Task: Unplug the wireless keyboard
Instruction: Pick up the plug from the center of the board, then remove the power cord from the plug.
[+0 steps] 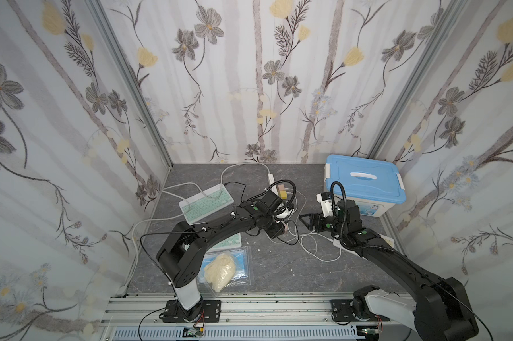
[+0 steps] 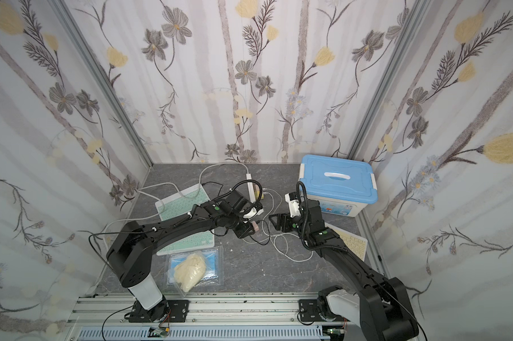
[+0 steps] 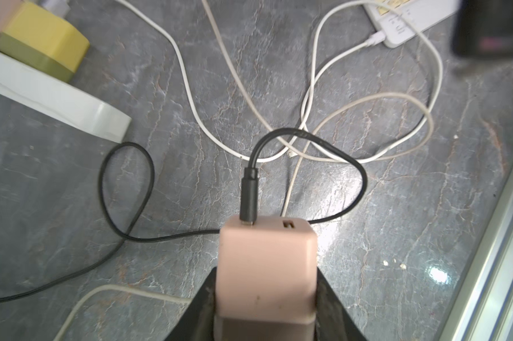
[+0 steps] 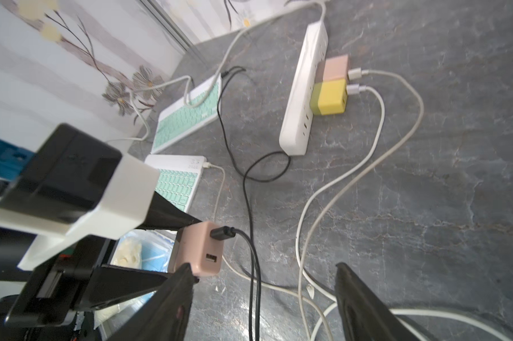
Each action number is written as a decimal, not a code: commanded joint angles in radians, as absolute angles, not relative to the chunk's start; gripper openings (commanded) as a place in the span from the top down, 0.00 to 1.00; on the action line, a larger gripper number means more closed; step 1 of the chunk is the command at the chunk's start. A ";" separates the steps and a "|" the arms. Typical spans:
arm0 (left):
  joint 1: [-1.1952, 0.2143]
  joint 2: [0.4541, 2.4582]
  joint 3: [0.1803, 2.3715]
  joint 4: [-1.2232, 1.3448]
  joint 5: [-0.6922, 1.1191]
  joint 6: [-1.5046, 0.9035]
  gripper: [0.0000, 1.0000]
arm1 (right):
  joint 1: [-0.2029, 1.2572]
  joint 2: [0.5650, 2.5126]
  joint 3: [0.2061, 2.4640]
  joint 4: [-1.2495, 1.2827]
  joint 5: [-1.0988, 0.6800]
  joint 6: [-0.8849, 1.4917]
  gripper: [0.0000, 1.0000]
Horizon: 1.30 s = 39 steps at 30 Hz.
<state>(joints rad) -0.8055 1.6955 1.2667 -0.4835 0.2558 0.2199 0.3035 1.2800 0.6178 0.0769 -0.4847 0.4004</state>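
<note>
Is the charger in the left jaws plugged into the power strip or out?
Out: the pink charger is held off the power strip, black cable in it.

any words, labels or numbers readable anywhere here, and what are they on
None reads clearly.
storage box front label: coloured print, too blurred.
nearer keyboard, mark by its corner: too blurred.
farther keyboard, key legends: too small.
power strip: no legible marking.

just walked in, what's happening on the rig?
The left pincer is clamped on a pink charger, held away from the power strip, with the black cable plugged into it. That cable runs to the far green keyboard. The right pincer hangs open beside the charger, holding nothing.
</note>
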 commanded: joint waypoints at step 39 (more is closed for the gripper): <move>-0.669 1.415 1.402 -0.762 0.728 0.422 1.00 | 0.416 1.362 0.805 0.339 -1.042 0.209 0.49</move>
